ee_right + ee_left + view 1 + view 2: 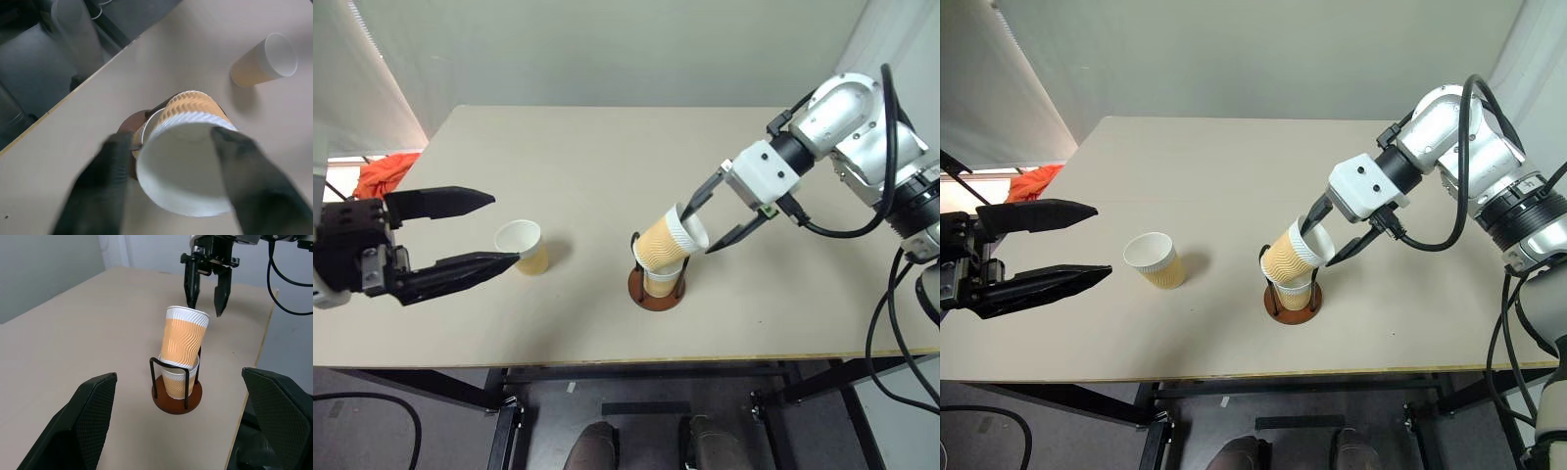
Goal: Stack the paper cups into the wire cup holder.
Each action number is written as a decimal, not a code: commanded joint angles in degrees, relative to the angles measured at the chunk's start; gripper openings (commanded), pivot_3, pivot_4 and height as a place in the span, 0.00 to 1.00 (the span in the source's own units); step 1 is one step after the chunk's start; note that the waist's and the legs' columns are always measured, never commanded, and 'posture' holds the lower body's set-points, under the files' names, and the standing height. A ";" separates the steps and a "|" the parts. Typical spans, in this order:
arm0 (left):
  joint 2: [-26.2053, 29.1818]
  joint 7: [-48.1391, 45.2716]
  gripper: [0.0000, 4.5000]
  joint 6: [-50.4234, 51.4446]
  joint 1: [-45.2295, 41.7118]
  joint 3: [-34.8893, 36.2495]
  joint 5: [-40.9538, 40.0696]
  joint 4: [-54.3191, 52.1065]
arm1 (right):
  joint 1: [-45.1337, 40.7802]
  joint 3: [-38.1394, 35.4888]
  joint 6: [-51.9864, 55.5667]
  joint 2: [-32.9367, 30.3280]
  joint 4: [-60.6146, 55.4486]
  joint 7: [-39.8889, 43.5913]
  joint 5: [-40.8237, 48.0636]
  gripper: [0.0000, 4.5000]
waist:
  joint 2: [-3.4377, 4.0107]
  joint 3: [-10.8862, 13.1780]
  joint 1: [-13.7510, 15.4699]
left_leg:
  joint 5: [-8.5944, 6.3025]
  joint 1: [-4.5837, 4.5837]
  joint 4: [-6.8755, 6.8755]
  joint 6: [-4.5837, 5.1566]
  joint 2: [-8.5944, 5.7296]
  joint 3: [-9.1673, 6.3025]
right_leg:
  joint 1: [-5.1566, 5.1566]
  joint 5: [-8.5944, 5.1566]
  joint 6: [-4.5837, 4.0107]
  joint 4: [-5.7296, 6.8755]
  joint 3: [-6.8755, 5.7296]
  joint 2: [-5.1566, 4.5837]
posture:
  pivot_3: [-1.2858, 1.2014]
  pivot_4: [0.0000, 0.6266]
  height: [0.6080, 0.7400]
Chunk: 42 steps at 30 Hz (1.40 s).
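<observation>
- Left eye view: the wire cup holder (657, 290) stands on the table (607, 166), right of centre and toward the near edge. One paper cup (662, 280) sits upright inside it. A second cup (670, 240) is lodged in the mouth of the first and tilts, its rim leaning toward the right arm.
- Same view: the right gripper (713, 223) is at the tilted cup's rim with its two black fingers parted, one on each side of the rim. Whether either finger touches the rim cannot be told.
- Same view: a third cup (524, 247) stands apart on the table, left of the holder. The left gripper (499, 229) is spread wide and holds nothing; its lower fingertip overlaps this cup's rim in the picture, and contact cannot be confirmed.
- Right eye view: the left gripper is clearly apart from the third cup here. An orange cloth (1034, 182) lies beyond the table's left edge.
- Left wrist view: the tilted cup leans in the lower cup, between the holder's wire loops. The right gripper hangs behind its rim, fingers apart, and the cup is not clamped.
- Right wrist view: the tilted cup's white mouth (183, 169) lies between the blurred fingers (105, 188). The third cup shows beyond.
</observation>
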 commanded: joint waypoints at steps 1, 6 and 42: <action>0.70 0.21 1.00 -1.40 -0.13 1.38 0.39 -0.25 | -1.77 -1.79 -0.44 0.11 0.22 0.18 -0.20 0.88 | 0.00 0.00 0.00 | -0.01 0.00 0.00 0.00 0.00 0.00 | 0.00 0.00 -0.01 -0.01 0.00 0.00 | 0.52 0.24 1.00; 0.85 0.36 1.00 -2.18 -0.33 0.31 0.97 -0.02 | -1.49 -4.01 1.80 -0.22 -2.78 0.18 3.94 0.99 | 0.00 0.00 0.00 | -0.04 -0.01 0.00 0.02 0.00 0.00 | 0.00 -0.01 -0.01 -0.02 0.00 0.00 | 0.52 0.24 1.00; 1.54 -3.75 1.00 -10.08 -4.27 -11.58 6.08 3.88 | 19.72 -24.33 26.67 -3.02 -18.94 -4.26 -8.12 0.99 | -0.13 0.01 0.20 | -0.03 0.19 0.02 -0.05 -0.01 -0.02 | 0.08 -0.15 -0.24 0.23 0.00 -0.01 | 0.52 0.24 1.00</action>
